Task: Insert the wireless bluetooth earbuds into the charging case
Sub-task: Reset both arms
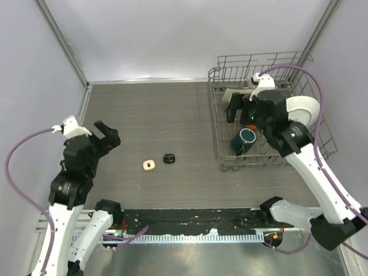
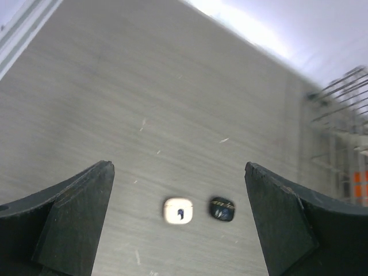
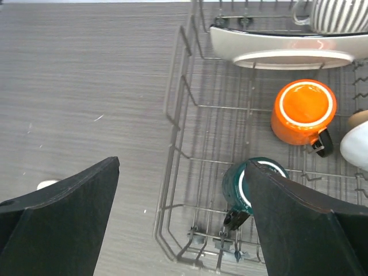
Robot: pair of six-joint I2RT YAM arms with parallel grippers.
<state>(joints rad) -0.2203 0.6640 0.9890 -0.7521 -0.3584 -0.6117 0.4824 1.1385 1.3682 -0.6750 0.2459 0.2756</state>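
left gripper (image 2: 178, 167) held wide open, empty | right gripper (image 3: 183, 164) held wide open, empty, above wire dish rack (image 3: 172, 115) | small white case (image 2: 178, 210) and small black case (image 2: 222, 209) laid side by side on grey table (image 2: 144, 86); earbuds cannot be made out | orange mug (image 3: 303, 109) shown clearly by right wrist only

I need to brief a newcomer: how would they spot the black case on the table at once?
Start at the wire dish rack on the right and look left across the grey tabletop to two tiny rounded cases lying side by side. The black case is the one nearer the rack, dark where the cream-white case beside it is pale.
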